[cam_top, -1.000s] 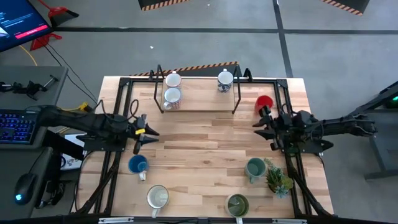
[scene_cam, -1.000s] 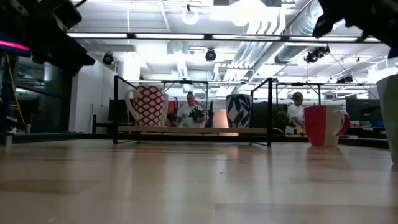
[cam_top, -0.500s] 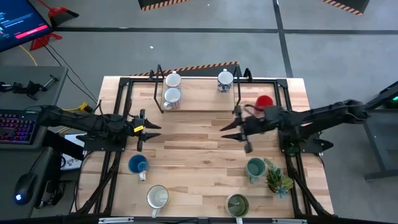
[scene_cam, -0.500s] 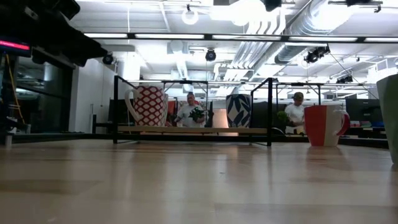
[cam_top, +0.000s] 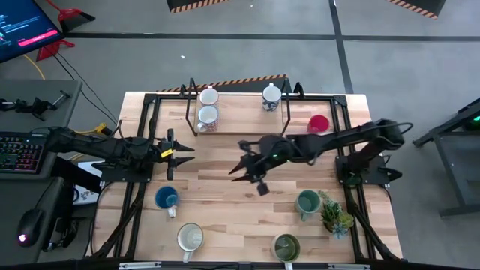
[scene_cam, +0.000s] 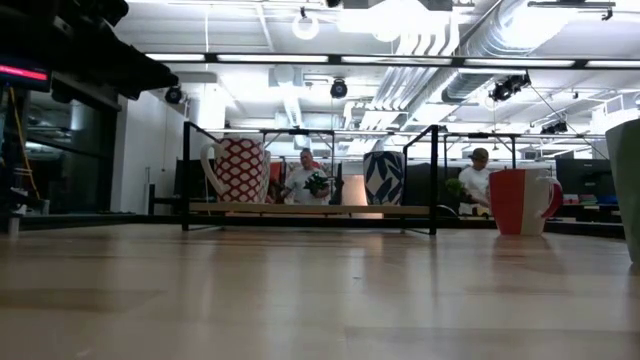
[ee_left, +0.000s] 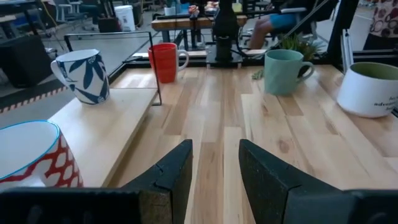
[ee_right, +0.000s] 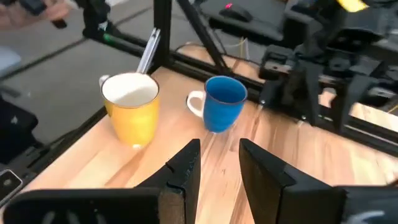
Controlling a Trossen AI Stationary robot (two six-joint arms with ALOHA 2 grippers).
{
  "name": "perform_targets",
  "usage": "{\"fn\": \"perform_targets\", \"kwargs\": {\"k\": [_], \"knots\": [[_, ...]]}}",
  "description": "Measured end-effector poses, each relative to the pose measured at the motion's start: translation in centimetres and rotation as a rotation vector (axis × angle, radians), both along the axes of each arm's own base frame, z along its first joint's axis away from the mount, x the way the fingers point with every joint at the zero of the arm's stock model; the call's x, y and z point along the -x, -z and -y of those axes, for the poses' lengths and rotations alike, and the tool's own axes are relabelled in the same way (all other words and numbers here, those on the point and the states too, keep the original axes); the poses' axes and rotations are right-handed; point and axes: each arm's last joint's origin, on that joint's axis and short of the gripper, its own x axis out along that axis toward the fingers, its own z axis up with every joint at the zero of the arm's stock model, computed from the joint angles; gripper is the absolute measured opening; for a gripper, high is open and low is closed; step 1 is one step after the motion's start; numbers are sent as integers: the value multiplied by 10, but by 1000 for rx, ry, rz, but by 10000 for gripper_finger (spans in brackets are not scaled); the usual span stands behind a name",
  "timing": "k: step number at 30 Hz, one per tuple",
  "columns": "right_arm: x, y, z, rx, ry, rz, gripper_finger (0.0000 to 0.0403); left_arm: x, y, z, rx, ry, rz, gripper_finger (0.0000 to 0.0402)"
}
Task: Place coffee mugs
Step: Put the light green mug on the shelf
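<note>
Now the right gripper [cam_top: 241, 166] hovers mid-table — fingers apart.

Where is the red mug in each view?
High view: red mug sits right of centre, just right of the rack.
Low view: red mug stands at the right.
Left wrist view: red mug is upper left of centre.
Right wrist view: not in it.
Shared landmark: the leaf-patterned mug on the rack, seen left of the red mug in all three.

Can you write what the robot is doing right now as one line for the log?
right gripper: open, empty, mid-table, facing blue mug | left gripper: open, empty, left side | red mug: on table
</note>
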Motion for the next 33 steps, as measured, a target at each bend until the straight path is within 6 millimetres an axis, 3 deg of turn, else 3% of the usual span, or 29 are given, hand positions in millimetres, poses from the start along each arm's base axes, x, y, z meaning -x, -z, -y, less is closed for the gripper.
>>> {"fn": "perform_targets", "kwargs": {"k": [8,13,18,22,28,33], "knots": [[-47,-12,-7,33,-92,-130,96,0,1,-1,-7,-22,-14,122],[-59,-5,-17,55,-149,-325,96,2,7,-1,29,-32,-63,122],[-43,-5,-29,49,-158,-545,96,3,12,-1,55,-44,-119,122],[-25,-3,-52,25,-153,-687,96,4,13,-1,50,-43,-125,122],[2,16,-83,159,14,-874,96,3,12,-1,48,-42,-113,122],[22,22,-98,169,84,-844,96,3,12,-1,56,-44,-112,122]]}}
